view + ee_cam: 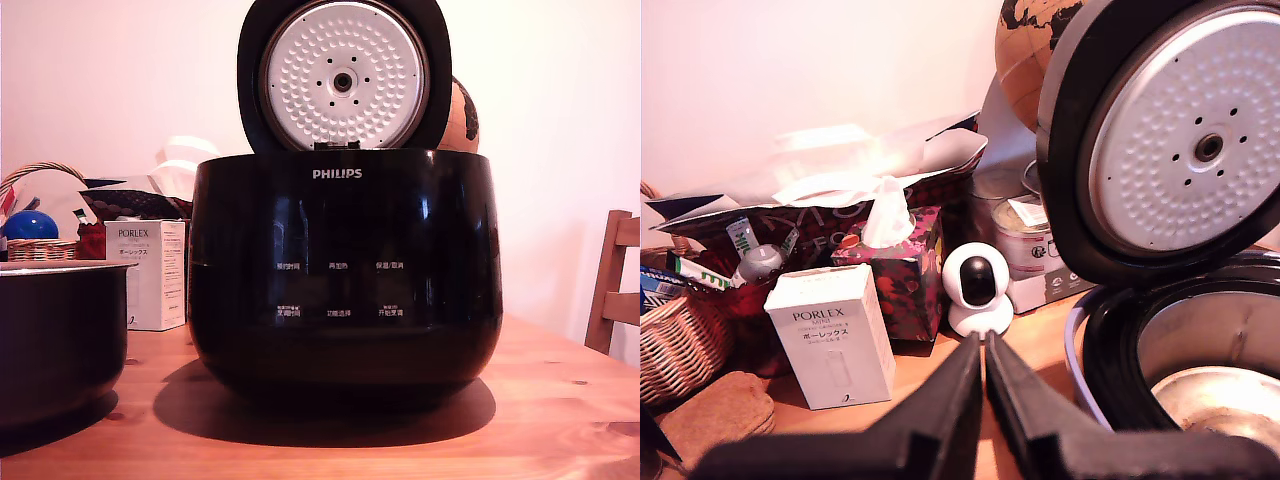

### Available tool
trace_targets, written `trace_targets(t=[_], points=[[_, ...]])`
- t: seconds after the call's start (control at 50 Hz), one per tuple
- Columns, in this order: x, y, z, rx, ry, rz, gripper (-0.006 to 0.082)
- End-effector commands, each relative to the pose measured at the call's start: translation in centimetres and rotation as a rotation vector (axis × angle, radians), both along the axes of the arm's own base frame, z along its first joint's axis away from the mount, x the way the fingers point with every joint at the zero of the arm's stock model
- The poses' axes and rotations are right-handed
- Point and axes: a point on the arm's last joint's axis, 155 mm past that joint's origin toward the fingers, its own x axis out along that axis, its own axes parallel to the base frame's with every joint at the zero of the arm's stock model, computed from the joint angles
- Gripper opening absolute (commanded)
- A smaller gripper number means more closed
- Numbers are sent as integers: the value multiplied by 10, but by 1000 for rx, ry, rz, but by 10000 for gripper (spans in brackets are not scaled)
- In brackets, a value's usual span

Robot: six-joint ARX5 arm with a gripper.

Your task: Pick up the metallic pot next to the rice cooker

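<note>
Rice cooker (pixel 345 280) at table (pixel 560 420) centre, lid (pixel 343 75) raised upright, dimpled inner plate facing forward. Metallic pot (pixel 55 340) stands apart from it at the exterior view's left edge, partly cropped. Gripper (pixel 985 345), seen in the wrist view, has its fingers nearly touching and holds nothing, aimed toward a white camera (pixel 835 335).
</note>
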Motion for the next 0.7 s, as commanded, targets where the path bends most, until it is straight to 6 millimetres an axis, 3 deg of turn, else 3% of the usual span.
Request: trace_targets(t=[0.0, 0.4, 0.56, 0.68], points=[[-13, -7, -11, 114, 61, -86, -24], [-68, -5, -21, 232, 300, -235, -24], [-93, -11, -36, 235, 415, -323, -24], [-106, -8, -60, 292, 527, -362, -24]])
